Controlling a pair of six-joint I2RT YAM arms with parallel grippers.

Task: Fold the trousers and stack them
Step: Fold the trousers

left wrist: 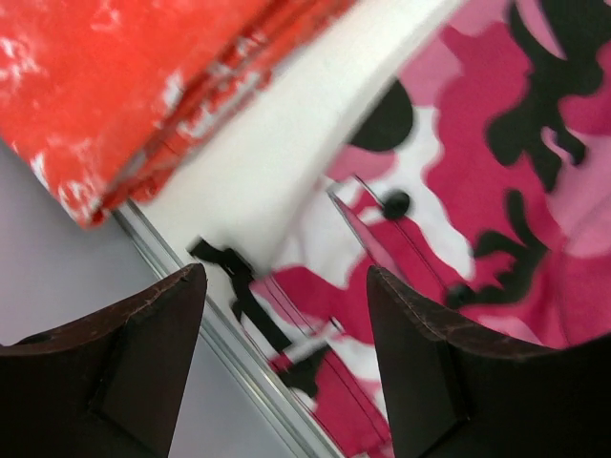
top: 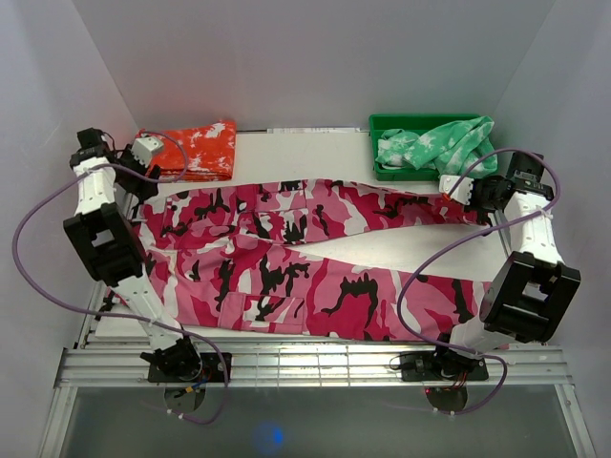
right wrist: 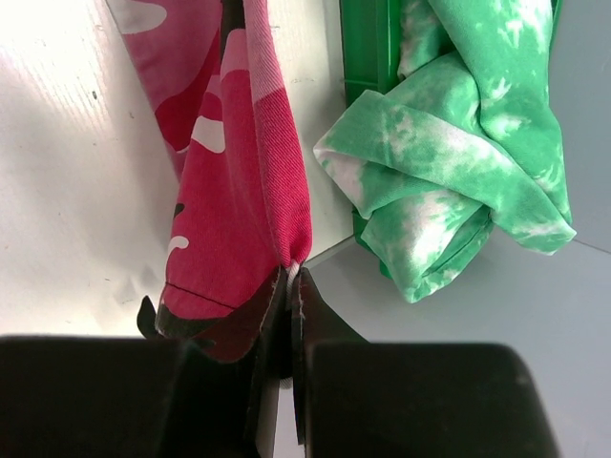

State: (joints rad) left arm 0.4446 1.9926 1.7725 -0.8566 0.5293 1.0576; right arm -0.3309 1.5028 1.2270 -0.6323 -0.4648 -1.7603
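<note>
1. Trousers (top: 315, 258) lie spread across the table (top: 305, 157), waist at the left edge.
2. Right pincer (right wrist: 291, 279) pinches a leg hem near the far right corner.
3. Left pincer (left wrist: 286, 277) gapes wide above the waist.

Folded orange-red garment with white splotches (top: 196, 148), lying flat at the far left corner of the white tabletop (top: 305, 157), layered edges stacked and reaching close to the table's left border. At the far right corner, a green plastic bin (top: 410, 120) holding a crumpled green garment with white splotches (top: 439, 145), bunched in loose folds and spilling over the bin's near right rim. Bare strip of tabletop between garment and bin. Plain white enclosure walls (top: 315, 57) on the left, far and right sides. Slotted aluminium rails (top: 315, 363) running along the near edge.
</note>
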